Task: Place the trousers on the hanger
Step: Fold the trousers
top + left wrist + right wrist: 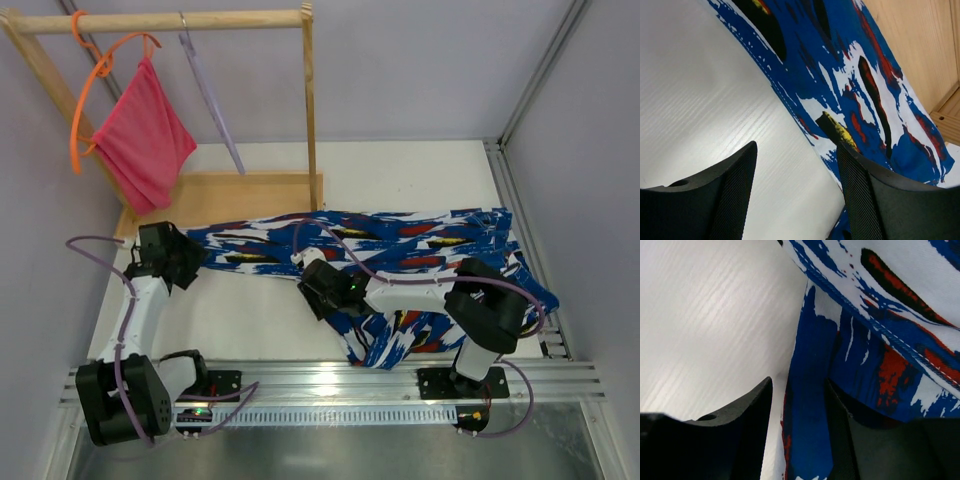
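Note:
The printed trousers (400, 240) lie spread across the table, with one end bunched at the near right. The lavender hanger (210, 95) hangs empty on the wooden rail at the back. My left gripper (195, 262) is open at the trousers' left end. In the left wrist view the left gripper (796, 150) straddles the cloth edge (850, 75), with mostly bare table between the fingers. My right gripper (310, 283) sits at the trousers' middle near edge. In the right wrist view the right gripper (799, 385) is open around a blue fold of the trousers (810, 430).
A wooden rack (310, 110) with a flat wooden base (240, 195) stands at the back left. An orange hanger (85, 90) carrying a pink-red cloth (145, 140) hangs on its rail. Walls close in on the left and right. A metal rail (350, 378) runs along the near edge.

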Controlling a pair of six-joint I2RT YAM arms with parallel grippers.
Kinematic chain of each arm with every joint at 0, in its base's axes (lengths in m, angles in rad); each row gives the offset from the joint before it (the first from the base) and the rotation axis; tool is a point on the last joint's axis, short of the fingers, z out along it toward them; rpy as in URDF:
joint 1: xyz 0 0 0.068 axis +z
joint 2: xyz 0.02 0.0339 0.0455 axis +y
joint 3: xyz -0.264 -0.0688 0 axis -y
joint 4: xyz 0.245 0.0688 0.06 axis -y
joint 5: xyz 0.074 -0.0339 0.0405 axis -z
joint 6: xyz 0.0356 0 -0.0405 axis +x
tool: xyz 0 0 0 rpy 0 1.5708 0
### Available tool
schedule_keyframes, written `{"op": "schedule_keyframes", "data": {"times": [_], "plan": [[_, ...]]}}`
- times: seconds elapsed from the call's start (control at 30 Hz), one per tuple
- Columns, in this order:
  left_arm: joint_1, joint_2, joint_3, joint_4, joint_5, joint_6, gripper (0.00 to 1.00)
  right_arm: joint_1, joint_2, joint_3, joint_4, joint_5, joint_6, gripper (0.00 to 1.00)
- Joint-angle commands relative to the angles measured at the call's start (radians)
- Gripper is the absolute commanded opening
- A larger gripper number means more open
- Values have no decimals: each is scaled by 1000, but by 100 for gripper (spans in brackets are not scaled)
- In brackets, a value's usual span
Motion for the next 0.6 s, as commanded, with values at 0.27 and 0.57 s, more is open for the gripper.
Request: {"op": "schedule_keyframes", "data": {"times": [0.27, 0.57], "plan": [[-10, -8, -48, 70, 63, 2, 64, 24, -3, 82, -80, 9, 32, 4], [-49, 0, -51, 102, 140, 81, 65, 24, -216, 89, -114, -462, -55, 4]]}}
